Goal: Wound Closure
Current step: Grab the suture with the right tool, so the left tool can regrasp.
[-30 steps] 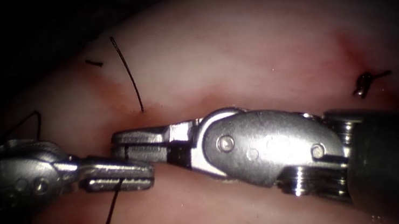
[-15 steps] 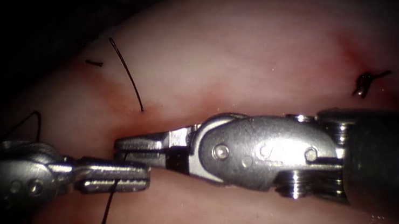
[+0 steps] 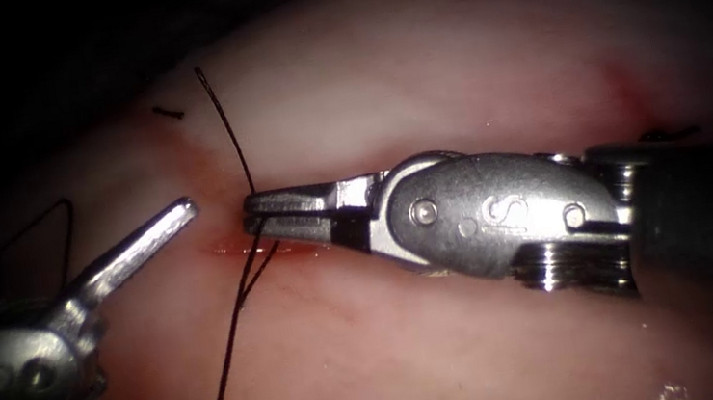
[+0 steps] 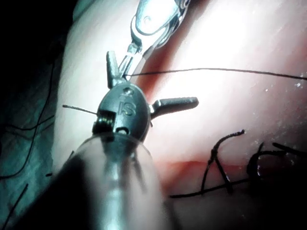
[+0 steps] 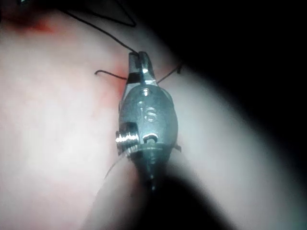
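My right tool [image 3: 253, 214] comes in from the right and lies across the tissue [image 3: 452, 75], its jaws shut on the black thread [image 3: 228, 369]. From the jaws the thread runs down toward the near edge. My left tool [image 3: 175, 345] stands wide open on the left and holds nothing; one jaw points up at the right tool's tip, the other points down. In the left wrist view the open left tool [image 4: 152, 81] sits by the taut thread [image 4: 216, 70]. The right wrist view shows the right tool [image 5: 139, 60] shut on the thread [image 5: 109, 74].
Red fluid [image 3: 238, 246] pools on the cut just under the right tool's jaws. A short cut end of thread [image 3: 168, 113] lies at the upper left. A loop of thread [image 3: 55, 209] sits behind the left tool. Tied stitches [image 4: 223, 160] show in the left wrist view.
The left tool's jaws have opened wide and let go of the thread. The right tool has taken the thread in its jaws and moved up and slightly right with it.
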Action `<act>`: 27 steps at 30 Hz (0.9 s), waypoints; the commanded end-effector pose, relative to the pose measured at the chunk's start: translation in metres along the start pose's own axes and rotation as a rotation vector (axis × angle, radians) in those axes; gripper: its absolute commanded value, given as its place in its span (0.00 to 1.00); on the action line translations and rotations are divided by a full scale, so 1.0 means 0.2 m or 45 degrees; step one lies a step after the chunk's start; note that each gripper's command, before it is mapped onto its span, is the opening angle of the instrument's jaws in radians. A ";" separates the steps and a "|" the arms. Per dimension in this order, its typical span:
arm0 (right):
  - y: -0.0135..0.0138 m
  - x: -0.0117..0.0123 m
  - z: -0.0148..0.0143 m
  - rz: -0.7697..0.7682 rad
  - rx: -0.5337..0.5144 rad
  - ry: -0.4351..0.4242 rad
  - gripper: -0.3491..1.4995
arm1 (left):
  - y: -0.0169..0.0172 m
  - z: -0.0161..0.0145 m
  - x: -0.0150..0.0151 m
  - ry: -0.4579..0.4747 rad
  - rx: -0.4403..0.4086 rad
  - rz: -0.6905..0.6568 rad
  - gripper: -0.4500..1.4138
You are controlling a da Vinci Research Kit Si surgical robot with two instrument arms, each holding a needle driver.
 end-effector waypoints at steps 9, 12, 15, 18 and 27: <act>0.014 -0.008 0.006 0.013 -0.026 0.008 0.00 | 0.006 -0.003 0.009 -0.002 -0.010 0.267 0.49; 0.017 -0.011 0.007 0.058 -0.032 0.014 0.00 | 0.007 0.001 0.010 -0.015 -0.002 0.375 0.46; 0.018 -0.011 0.007 0.074 -0.033 0.017 0.00 | 0.008 0.003 0.009 -0.027 0.005 0.399 0.46; 0.018 -0.012 0.008 0.080 -0.034 0.016 0.00 | 0.009 0.008 0.008 -0.039 0.018 0.425 0.46; 0.019 -0.012 0.008 0.080 -0.035 0.016 0.00 | 0.018 0.026 0.011 -0.122 0.026 0.577 0.47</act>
